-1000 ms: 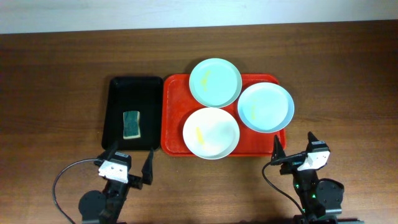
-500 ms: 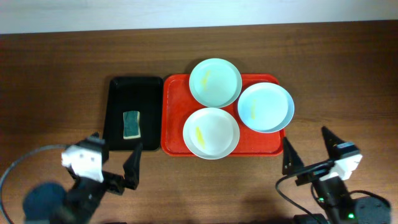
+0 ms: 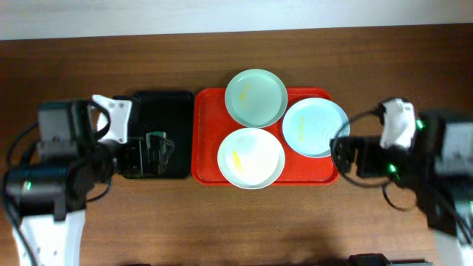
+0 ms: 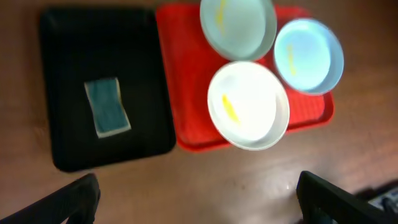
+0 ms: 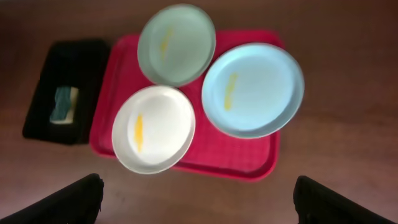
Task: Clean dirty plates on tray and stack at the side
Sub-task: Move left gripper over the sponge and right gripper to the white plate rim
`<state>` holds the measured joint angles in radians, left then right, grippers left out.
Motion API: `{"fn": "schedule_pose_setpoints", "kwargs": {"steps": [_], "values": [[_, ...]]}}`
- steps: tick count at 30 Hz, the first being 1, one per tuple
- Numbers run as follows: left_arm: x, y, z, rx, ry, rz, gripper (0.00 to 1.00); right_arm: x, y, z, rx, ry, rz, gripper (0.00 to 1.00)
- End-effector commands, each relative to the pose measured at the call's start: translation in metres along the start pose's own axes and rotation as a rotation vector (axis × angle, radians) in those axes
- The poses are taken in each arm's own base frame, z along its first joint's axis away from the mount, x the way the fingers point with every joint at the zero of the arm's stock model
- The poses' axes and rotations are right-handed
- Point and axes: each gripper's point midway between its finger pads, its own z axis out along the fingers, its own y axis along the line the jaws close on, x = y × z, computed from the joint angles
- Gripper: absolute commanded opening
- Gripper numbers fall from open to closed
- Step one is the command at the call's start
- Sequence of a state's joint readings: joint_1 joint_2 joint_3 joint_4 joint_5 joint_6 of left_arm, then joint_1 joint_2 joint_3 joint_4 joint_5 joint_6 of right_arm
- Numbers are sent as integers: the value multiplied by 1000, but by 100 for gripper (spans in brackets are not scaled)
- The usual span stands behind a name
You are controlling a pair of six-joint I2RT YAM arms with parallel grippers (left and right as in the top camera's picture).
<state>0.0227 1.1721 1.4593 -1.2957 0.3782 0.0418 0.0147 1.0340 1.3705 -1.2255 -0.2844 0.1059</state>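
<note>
Your left hand (image 4: 199, 202) and right hand (image 5: 199, 202) both hang wide open and empty over the counter (image 3: 384, 66), and the risk lies in the crowding: the mint (image 3: 256, 97), blue (image 3: 315, 126) and white (image 3: 250, 157) plates sit rim against rim on the tray (image 3: 205, 133), the blue one overhanging its right edge, so a careless lift could drag or tip a neighbour. The sponge (image 4: 107, 107) lies in the black tray (image 4: 62, 50) on the left, where a shallow pinch might slip off it. The counter is dark wood grain, likely smooth; of the room only a pale strip (image 3: 222, 15) shows beyond its far edge.
</note>
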Motion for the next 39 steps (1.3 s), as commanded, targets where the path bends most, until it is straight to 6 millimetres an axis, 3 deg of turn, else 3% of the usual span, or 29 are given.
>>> {"fn": "schedule_pose_setpoints", "kwargs": {"steps": [1, 3, 7, 9, 12, 13, 14, 15, 18, 19, 22, 23, 24, 25, 27, 32, 34, 39], "values": [[7, 0, 13, 30, 89, -28, 99, 9, 33, 20, -226, 148, 14, 99], [12, 3, 20, 32, 136, -48, 100, 17, 43, 32, -320, 233, 0, 96], [18, 6, 29, 34, 191, -70, 89, 32, 36, 53, -311, 378, 70, 68], [20, 7, 31, 36, 211, -79, 66, 40, 33, 63, -306, 446, 100, 58], [23, 7, 31, 36, 223, -84, 21, 48, 32, 76, -308, 507, 110, 58], [24, 7, 31, 36, 227, -85, 5, 51, 33, 81, -310, 525, 108, 62], [24, 7, 31, 37, 229, -86, 0, 52, 34, 85, -311, 537, 106, 84], [24, 7, 31, 37, 229, -86, 0, 55, 35, 91, -314, 555, 103, 98], [25, 7, 31, 36, 230, -87, 0, 60, 34, 111, -315, 596, 102, 99], [25, 7, 31, 36, 230, -86, 0, 62, 32, 118, -302, 609, 98, 95], [25, 7, 31, 36, 230, -87, 2, 72, 18, 141, -202, 667, 122, 27], [25, 7, 31, 32, 230, -86, 12, 77, 12, 148, -157, 692, 135, 11], [24, 8, 31, 27, 228, -84, 31, 82, 10, 154, -132, 715, 130, 5], [24, 9, 31, 25, 226, -84, 42, 86, 11, 159, -126, 729, 118, 4], [22, 9, 32, 25, 220, -80, 51, 93, 12, 172, -97, 752, 76, 5], [15, 10, 33, 23, 189, -68, 51, 95, 2, 202, 84, 722, 61, 14], [14, 11, 33, 18, 185, -66, 51, 93, -1, 209, 121, 702, 48, 34], [11, 20, 34, -36, 175, -56, 51, 84, -3, 216, 141, 651, 55, 47]]}}
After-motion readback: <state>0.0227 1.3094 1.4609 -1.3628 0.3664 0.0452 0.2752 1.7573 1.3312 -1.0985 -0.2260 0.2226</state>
